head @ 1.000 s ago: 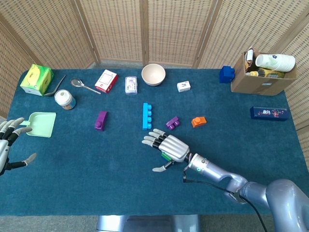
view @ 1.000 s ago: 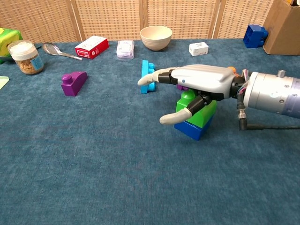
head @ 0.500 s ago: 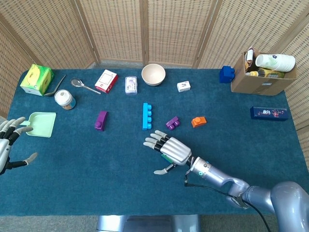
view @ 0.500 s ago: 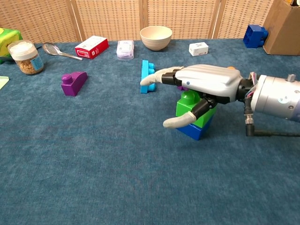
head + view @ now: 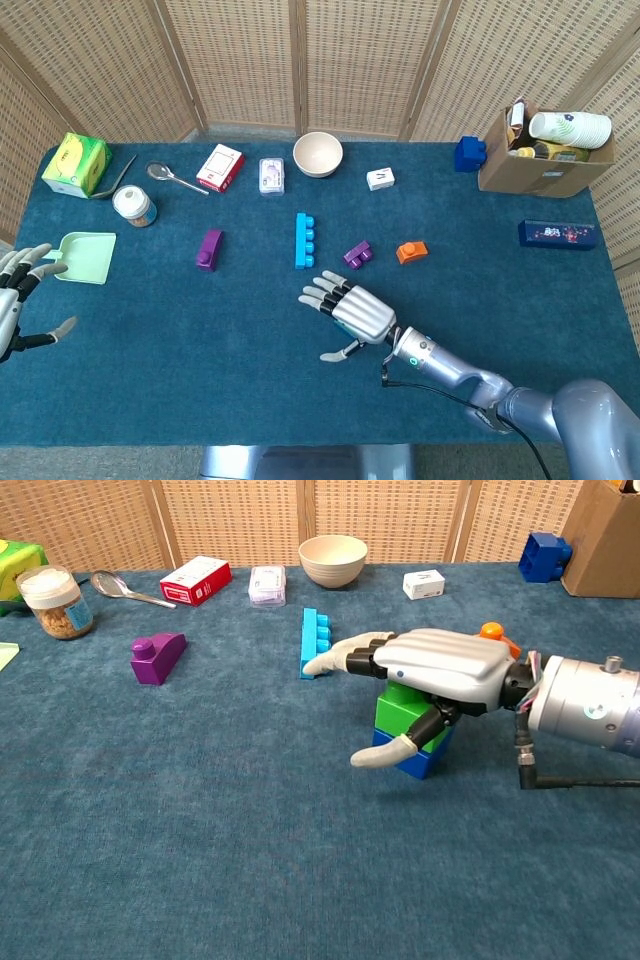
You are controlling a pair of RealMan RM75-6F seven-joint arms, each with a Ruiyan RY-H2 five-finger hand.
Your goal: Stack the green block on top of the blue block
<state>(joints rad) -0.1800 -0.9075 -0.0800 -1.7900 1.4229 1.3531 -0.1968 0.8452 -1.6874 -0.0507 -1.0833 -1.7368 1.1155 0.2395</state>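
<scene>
Since the earlier frames the green block (image 5: 405, 706) has gone from tilted with the blue block (image 5: 410, 754) to sitting level on it, and the right robot hand (image 5: 440, 670) has sunk lower over the pair.

Position: green block rests squarely on the blue block, both on the blue-covered surface (image 5: 200, 830) near its middle, just in front of the light-blue brick (image 5: 315, 640). Stack looks seated; judged as final press or just before release.

Key relation: the stack lies directly beneath the right robot hand's palm, so any withdrawal has to go up or back toward the robot's right without dragging the top block sideways. Fingers are spread and stretched flat above the green block, thumb hanging free in front of the stack; whether the palm touches the block's top cannot be told. Nothing is pinched.

Left robot hand (image 5: 22, 290) hovers above the left side of the surface, fingers apart, holding nothing, well apart from the stack; the right is the nearer one by far.

Views: chest view shows both blocks in profile, green over blue, edges roughly aligned. Head view hides the stack almost entirely under the right robot hand (image 5: 350, 310), but it alone shows the left robot hand and the green scoop (image 5: 85, 257) beside it.
</scene>
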